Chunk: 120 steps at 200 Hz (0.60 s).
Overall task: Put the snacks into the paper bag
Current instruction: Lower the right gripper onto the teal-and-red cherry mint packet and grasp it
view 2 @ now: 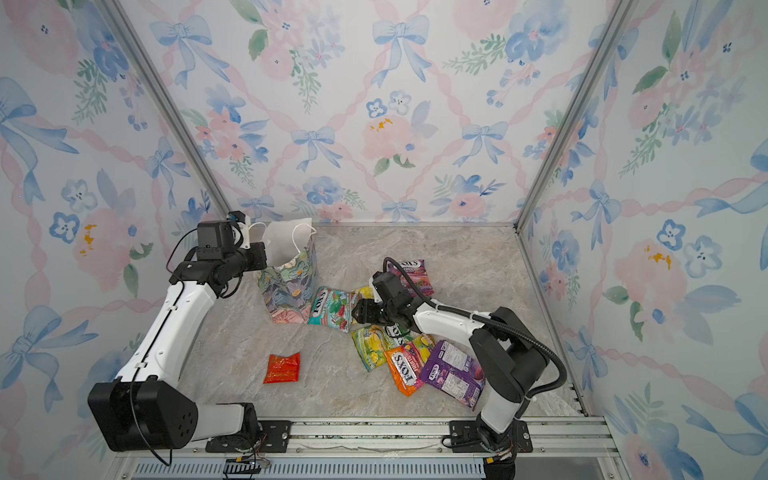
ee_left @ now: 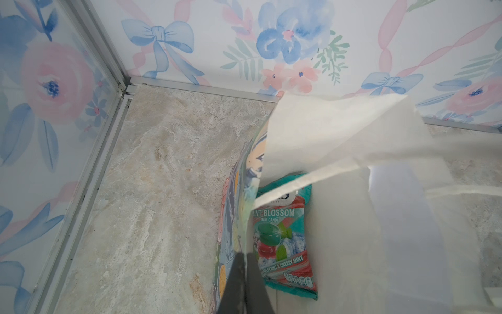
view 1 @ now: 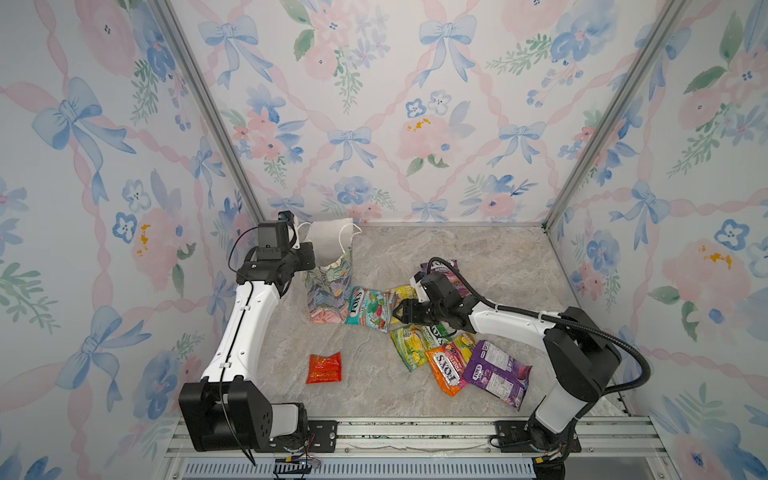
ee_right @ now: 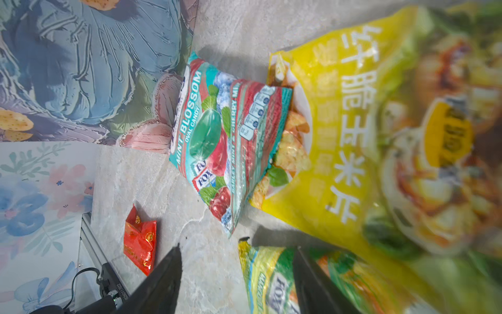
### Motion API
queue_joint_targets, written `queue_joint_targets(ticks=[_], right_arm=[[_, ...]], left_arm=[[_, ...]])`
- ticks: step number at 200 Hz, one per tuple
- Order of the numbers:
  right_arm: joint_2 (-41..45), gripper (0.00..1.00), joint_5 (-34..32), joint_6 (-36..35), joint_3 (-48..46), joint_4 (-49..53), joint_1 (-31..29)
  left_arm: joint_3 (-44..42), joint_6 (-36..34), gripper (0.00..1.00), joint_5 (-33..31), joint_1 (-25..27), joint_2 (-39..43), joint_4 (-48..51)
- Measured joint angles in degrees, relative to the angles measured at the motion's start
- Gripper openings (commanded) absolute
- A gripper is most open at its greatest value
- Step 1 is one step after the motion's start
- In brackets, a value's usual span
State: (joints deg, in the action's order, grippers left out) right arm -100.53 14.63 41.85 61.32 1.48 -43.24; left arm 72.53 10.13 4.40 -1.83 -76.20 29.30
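Task status, as judged: early. Paper bag [view 1: 328,291] stands upright with its side wall pinched between the clenched fingers of the left gripper [ee_left: 245,255], which holds the mouth open. Contents, seen just past those fingers: one teal Mint Blossom packet [ee_left: 285,244] on the bag floor. Still outside on the marble tabletop [view 1: 498,257]:

- second Mint Blossom packet [view 1: 368,309], ahead of the right fingertips, against the bag's outer wall;
- yellow corn-crisp bag [ee_right: 353,122], beside it;
- lime-yellow FOX'S packet [ee_right: 266,280], one corner lying between the right fingers;
- orange FOX'S packet [view 1: 446,368] and face-down purple packet [view 1: 496,372], back behind those fingers;
- purple berry packet [view 2: 411,274], behind the wrist;
- red-orange packet [view 1: 324,368], well apart to the side.

Right gripper [ee_right: 237,247] has its jaws spread and grips nothing. One item is bagged and at least seven remain.
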Motion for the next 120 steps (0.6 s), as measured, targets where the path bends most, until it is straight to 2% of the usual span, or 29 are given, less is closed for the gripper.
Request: queue_joint_targets(ticks=[51,120], right_arm=[[-8.1,0.65,0.9,1.1,5.9,-1.1,-0.1],[-13.6,0.61,3.0,4.5,8.8,-3.8,-0.2]], left_arm=[[-0.4,0.0,0.00,0.2,-0.4,0.4,-0.1],[-0.4,0.0,0.00,0.7,-0.7,0.4,-0.5]])
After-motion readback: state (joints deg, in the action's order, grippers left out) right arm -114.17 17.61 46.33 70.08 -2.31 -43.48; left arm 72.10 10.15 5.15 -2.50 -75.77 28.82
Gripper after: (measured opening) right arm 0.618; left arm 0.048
